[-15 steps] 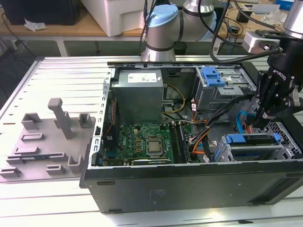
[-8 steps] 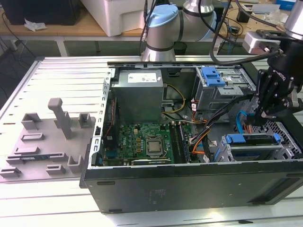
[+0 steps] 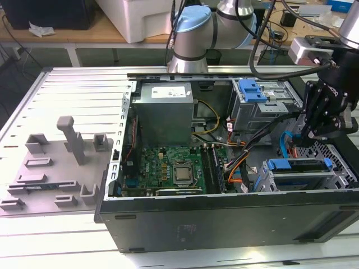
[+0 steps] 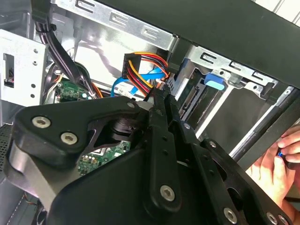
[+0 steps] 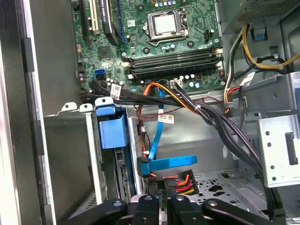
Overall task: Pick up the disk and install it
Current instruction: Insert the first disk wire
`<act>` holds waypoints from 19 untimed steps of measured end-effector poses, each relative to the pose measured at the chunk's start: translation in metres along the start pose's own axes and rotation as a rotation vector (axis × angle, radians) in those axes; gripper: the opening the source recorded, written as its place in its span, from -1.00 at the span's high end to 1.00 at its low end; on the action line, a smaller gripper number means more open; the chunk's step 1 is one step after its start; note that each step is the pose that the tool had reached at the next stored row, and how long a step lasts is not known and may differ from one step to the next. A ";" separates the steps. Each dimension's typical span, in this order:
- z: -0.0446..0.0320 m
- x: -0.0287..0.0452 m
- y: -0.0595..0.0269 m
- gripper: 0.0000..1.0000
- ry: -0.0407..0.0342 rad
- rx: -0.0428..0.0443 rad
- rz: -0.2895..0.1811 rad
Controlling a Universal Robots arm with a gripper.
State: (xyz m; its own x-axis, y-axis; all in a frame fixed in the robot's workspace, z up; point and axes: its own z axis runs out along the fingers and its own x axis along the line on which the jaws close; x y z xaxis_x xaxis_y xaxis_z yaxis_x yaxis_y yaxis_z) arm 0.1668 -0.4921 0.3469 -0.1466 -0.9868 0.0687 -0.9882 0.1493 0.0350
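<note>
- Exterior view: one arm (image 3: 190,33) reaches over one open computer case (image 3: 224,224).
- One gripper (image 3: 312,137) hangs inside the case at the exterior view's right, just above the lower drive cage (image 3: 339,168).
- The disk (image 3: 297,165) sits in that cage, with its blue bracket edge showing along the top. It is not in the gripper.
- Judgement: the pick-up and the placing in the bay look done. I cannot tell whether the disk is fully home and cabled.
- Counts here: two drive cages, the upper one (image 3: 263,112) carrying one blue latch piece (image 3: 252,89). Also one power supply (image 3: 165,112), one motherboard (image 3: 162,165), and one grey fixture plate (image 3: 50,168) outside the case.
- Second wrist view: the jaws of the gripper (image 4: 161,96) are drawn close together, with the tips right at a bundle of red, orange and yellow wires (image 4: 140,75).
- I cannot tell whether anything is pinched there.
- The blue tab of the disk (image 4: 215,80) sits in the cage beyond, apart from the tips.
- One person's hand (image 4: 279,161) shows at the far side of the case.
- First wrist view: the gripper (image 5: 161,201) sits just beside one black power plug (image 5: 180,180) and one blue data cable (image 5: 164,164).
- The bracket end of the disk (image 5: 112,129) stands in the cage alongside.
- Also counted: one processor (image 5: 165,23).
</note>
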 end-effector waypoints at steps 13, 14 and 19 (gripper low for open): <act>-0.0001 0.0041 -0.0006 0.67 -0.0002 0.0006 0.000; -0.0003 0.0041 -0.0006 0.67 -0.0005 0.0023 -0.001; -0.0005 0.0061 -0.0009 0.67 -0.0020 0.0231 -0.031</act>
State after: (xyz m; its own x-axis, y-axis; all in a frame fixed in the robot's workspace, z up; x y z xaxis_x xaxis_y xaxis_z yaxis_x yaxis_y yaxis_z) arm 0.1668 -0.4982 0.3477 -0.1163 -0.9910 0.0659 -0.9930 0.1174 0.0140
